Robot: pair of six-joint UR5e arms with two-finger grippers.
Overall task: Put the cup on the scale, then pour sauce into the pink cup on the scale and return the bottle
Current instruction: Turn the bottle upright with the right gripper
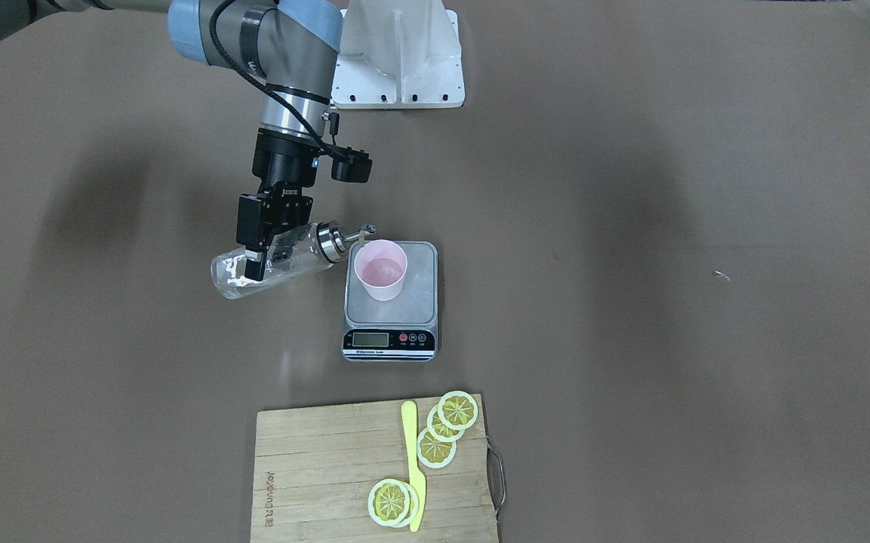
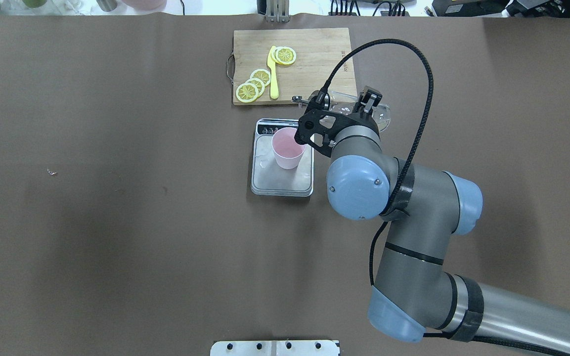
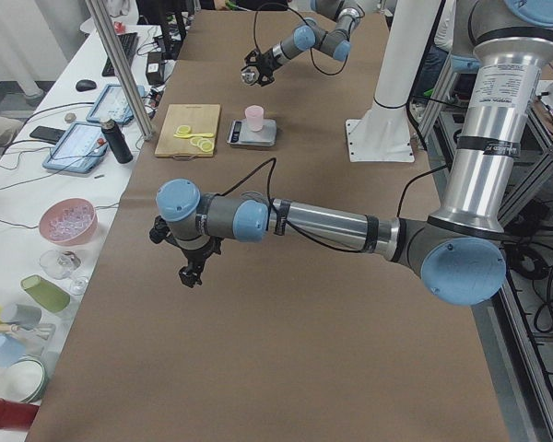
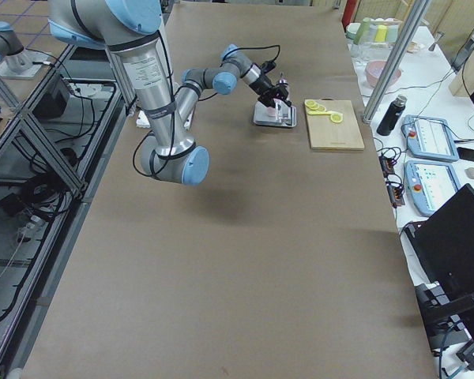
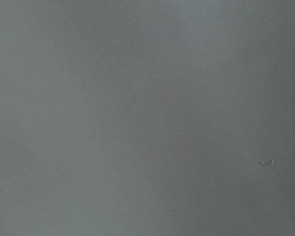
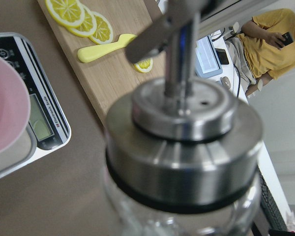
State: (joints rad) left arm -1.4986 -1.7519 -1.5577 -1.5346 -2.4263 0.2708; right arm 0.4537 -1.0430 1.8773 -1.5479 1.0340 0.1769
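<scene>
The pink cup (image 1: 380,270) stands upright on the silver scale (image 1: 392,308), toward its back left. My right gripper (image 1: 261,256) is shut on the clear glass bottle (image 1: 284,264), which is tipped almost level, with its metal spout (image 1: 363,234) at the cup's rim. Clear sauce is barely visible in the glass. The overhead view shows the cup (image 2: 287,148), the scale (image 2: 282,185) and the right gripper (image 2: 346,105). The right wrist view shows the bottle's cap (image 6: 182,147) close up and the cup's edge (image 6: 5,108). My left gripper (image 3: 192,272) hangs over bare table far from the scale. I cannot tell its state.
A wooden cutting board (image 1: 329,483) with lemon slices (image 1: 436,446) and a yellow knife (image 1: 412,467) lies beyond the scale from the robot. The robot's white base plate (image 1: 397,79) is behind the scale. A small scrap (image 1: 720,275) lies on the brown table.
</scene>
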